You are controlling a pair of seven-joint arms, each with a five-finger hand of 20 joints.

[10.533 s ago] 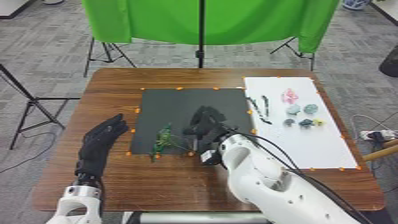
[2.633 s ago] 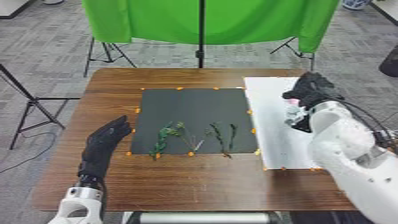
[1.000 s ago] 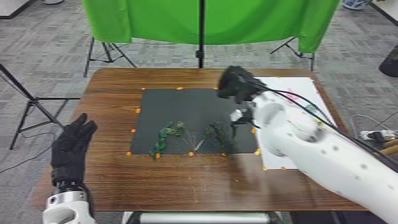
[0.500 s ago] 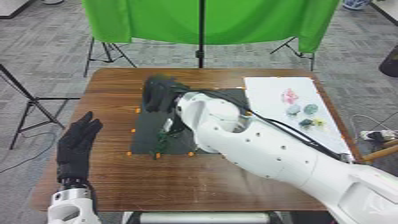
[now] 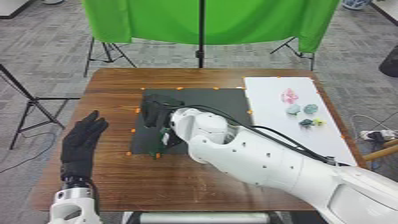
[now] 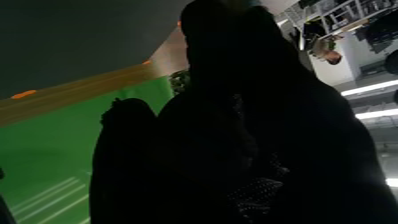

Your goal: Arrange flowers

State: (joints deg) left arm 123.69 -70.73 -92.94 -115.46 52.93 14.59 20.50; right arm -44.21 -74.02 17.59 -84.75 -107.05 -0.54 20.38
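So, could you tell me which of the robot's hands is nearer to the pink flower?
The right hand: it is over the black sheet, left of the pink flower; the left hand is farther left, off the sheet's left edge.

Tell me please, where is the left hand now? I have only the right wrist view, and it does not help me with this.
Observer: In the head view, the left hand is to the left of the dark mat, with its fingers straight.
Operator: Thank you. And where can I find a pink flower head?
Observer: The pink flower head lies on the white sheet, on the right side of the table.
Operator: Is some greenery already on the mat?
Observer: Yes, green foliage is at the mat's left part, closer to the robot than the right hand.
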